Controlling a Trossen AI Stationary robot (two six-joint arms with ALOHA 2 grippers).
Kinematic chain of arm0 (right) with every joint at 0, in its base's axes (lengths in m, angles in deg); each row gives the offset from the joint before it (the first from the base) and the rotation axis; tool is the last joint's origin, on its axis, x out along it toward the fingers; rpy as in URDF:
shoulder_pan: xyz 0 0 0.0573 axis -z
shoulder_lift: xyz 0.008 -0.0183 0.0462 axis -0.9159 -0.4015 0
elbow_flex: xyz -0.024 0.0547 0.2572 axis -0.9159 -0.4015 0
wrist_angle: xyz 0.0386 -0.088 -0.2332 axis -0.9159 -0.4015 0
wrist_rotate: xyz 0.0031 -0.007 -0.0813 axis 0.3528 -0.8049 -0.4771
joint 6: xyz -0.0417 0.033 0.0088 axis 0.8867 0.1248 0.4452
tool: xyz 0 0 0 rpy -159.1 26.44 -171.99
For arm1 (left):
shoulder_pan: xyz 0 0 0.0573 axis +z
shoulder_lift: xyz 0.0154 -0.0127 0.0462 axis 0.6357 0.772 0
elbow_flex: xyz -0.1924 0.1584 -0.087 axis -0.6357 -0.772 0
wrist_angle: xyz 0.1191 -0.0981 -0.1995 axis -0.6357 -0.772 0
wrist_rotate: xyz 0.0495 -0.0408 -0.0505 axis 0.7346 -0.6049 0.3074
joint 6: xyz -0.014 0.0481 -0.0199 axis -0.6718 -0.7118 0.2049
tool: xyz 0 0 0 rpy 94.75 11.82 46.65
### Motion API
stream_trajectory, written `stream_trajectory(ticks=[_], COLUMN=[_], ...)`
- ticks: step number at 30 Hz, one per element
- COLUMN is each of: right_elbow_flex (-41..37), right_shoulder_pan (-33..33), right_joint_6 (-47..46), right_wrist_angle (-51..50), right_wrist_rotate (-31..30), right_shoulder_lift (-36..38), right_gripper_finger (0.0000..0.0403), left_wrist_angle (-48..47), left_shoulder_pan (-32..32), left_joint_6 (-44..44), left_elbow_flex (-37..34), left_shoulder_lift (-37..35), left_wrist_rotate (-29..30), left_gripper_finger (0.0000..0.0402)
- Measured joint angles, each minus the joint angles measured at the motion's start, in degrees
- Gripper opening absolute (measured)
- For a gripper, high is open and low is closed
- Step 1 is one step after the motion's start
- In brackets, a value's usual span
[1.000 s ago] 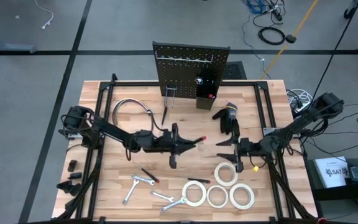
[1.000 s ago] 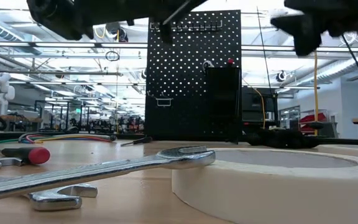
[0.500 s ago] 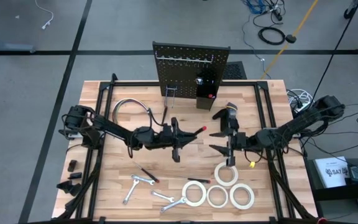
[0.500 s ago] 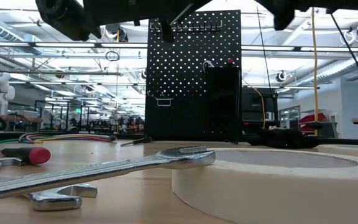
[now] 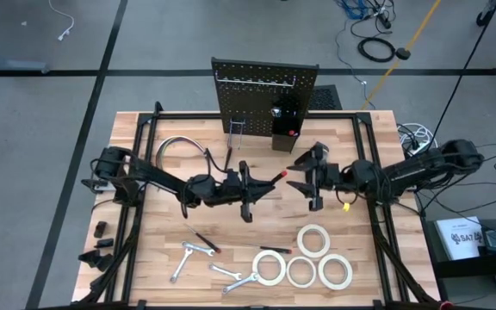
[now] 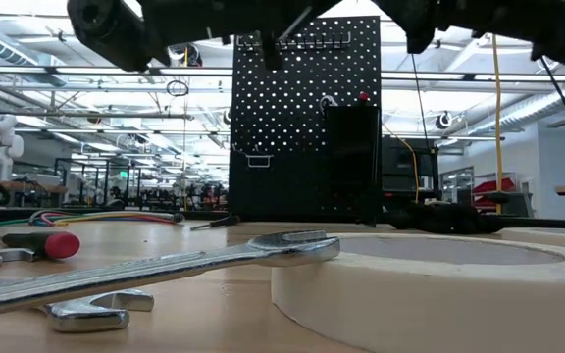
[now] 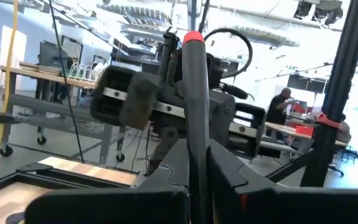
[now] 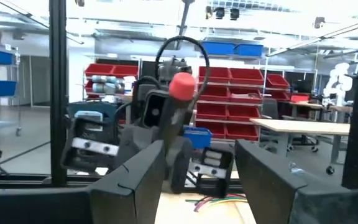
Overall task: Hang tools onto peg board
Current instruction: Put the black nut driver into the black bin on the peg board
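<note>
High view, wooden table on grey floor, cables behind

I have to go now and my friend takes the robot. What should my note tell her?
Left gripper: shut on a thin black screwdriver with a red tip, held above mid-table.
Right gripper: open, empty, facing that screwdriver's tip.
Upright black peg board: one red-tipped tool in its small black box bin.
Left to hang: four white tape rolls, silver wrenches, two more thin screwdrivers, all on the wooden table.
</note>
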State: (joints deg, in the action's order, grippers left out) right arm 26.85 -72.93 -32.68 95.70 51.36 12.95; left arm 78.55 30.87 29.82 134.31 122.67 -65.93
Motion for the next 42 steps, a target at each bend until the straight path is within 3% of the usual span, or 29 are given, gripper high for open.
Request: stream_trajectory(ticks=[5, 12, 19, 23, 26, 28, 36, 42], right_elbow_flex=[0.0, 0.0, 0.02, 0.03, 0.04, 0.01, 0.02, 0.02], right_shoulder_pan=[2.15, 2.15, 2.28, 2.51, 2.55, 2.5, 2.86, 2.87], right_joint_6=[-1.14, -2.66, -4.03, -6.98, -8.1, -8.61, -12.48, -15.77], right_wrist_angle=[3.27, 6.8, 13.78, 13.84, 12.81, 11.81, 6.08, 4.44], right_wrist_rotate=[6.66, 11.3, 11.55, 10.8, 10.37, 10.73, 9.86, 9.59], right_shoulder_lift=[-2.21, -5.85, -7.96, -8.09, -8.09, -8.07, -8.12, -8.09], right_gripper_finger=[0.0188, 0.0188, 0.0185, 0.0148, 0.008, 0.0041, 0.0042, 0.0042], left_wrist_angle=[0.14, -0.75, -4.75, -5.01, -6.11, -7.51, -14.72, -21.54], left_shoulder_pan=[0.22, 1.05, 1.22, 1.46, 1.69, 1.86, 2.21, 3.66], left_joint_6=[0.31, 0.48, 1.81, 1.8, 1.78, 1.49, -1.09, 1.93], left_elbow_flex=[3.45, 5.81, 6.35, 6.35, 6.35, 6.33, 6.33, 6.37], left_shoulder_lift=[3.81, 4.82, 4.84, 4.84, 4.84, 4.84, 3.56, 1.39], left_wrist_rotate=[0.02, -0.34, -0.83, -0.95, -1.46, -1.95, -0.87, -4.68], left_gripper_finger=[0.0017, 0.0017, 0.0017, 0.0017, 0.0018, 0.0031, 0.0133, 0.0167])
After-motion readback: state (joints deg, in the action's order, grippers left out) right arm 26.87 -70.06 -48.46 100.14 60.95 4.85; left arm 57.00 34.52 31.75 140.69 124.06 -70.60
